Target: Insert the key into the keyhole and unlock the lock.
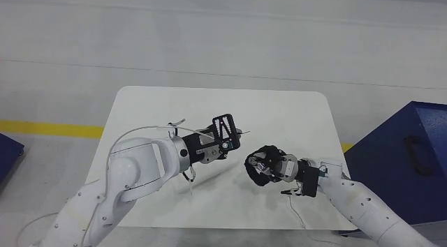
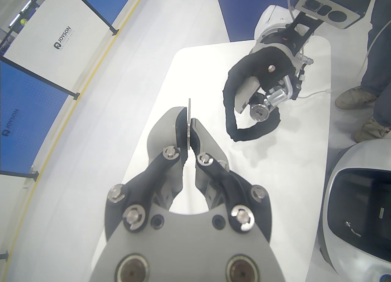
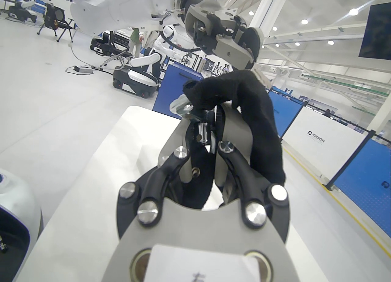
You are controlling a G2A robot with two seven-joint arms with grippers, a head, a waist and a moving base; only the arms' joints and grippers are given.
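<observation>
1. the key (image 2: 189, 108) is a thin, flat strip of bare metal, seen edge-on. it is clamped between the dark pads of the left gripper (image 2: 190, 125), and its blade juts past the fingertips.
2. the lock (image 2: 276, 96) is a small padlock of polished chrome with a curved shackle. the right gripper (image 2: 262, 96) is closed on it, and the round keyhole (image 2: 259, 113) faces the key.
3. key and lock are apart, the key to the left of the lock. both are held above the table (image 1: 293, 107).
4. this looks like the approach before insertion, as nothing is in the keyhole yet. the next move calls for matching the blade to the slot in height and twist, then a straight push, then a turn.
5. a loop of soft black fabric (image 2: 262, 63) hangs around the right gripper's fingers, probably a sleeve over the lock's chain or cable.
6. the table is white and smooth, with rounded corners.
</observation>
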